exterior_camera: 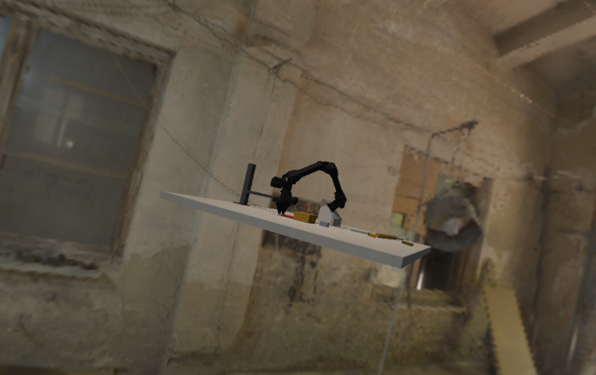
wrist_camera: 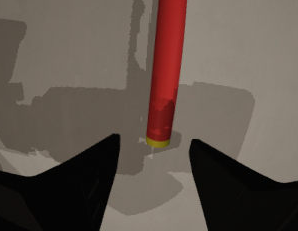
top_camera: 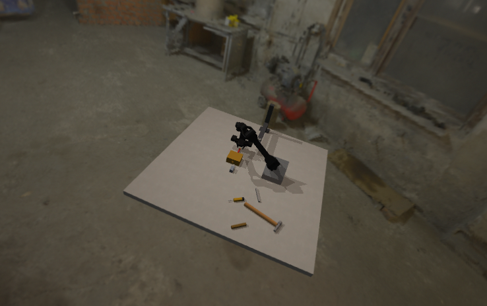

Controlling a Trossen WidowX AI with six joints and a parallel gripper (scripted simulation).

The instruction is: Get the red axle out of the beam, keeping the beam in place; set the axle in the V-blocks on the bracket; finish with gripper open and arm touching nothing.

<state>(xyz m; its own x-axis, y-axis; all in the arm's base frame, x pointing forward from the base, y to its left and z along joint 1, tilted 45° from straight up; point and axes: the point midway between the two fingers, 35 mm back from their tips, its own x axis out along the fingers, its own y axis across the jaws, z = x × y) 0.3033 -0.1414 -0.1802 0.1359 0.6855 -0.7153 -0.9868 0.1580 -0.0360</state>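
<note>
Gripper (top_camera: 242, 148) (exterior_camera: 282, 213) (wrist_camera: 156, 143) open, nothing held, near yellow-tipped end of red axle (top_camera: 239, 150) (exterior_camera: 287, 216) (wrist_camera: 167, 74), which projects from beam (top_camera: 234, 157) (exterior_camera: 304, 216); full extraction unconfirmed, V-block placement & arm withdrawal remaining.

In the wrist view, the upper picture edge cut off the far end of the red axle (top_camera: 239, 150) (exterior_camera: 287, 216) (wrist_camera: 167, 69); whether that end remained within the orange beam (top_camera: 234, 157) (exterior_camera: 304, 216) could not be determined. The beam lay outside that view. In the top view, the small grey-blue block (top_camera: 231, 169) (exterior_camera: 324, 224) beside the beam was too small for its form to be resolved. The rear portions of both gripper fingers were cropped.
</note>
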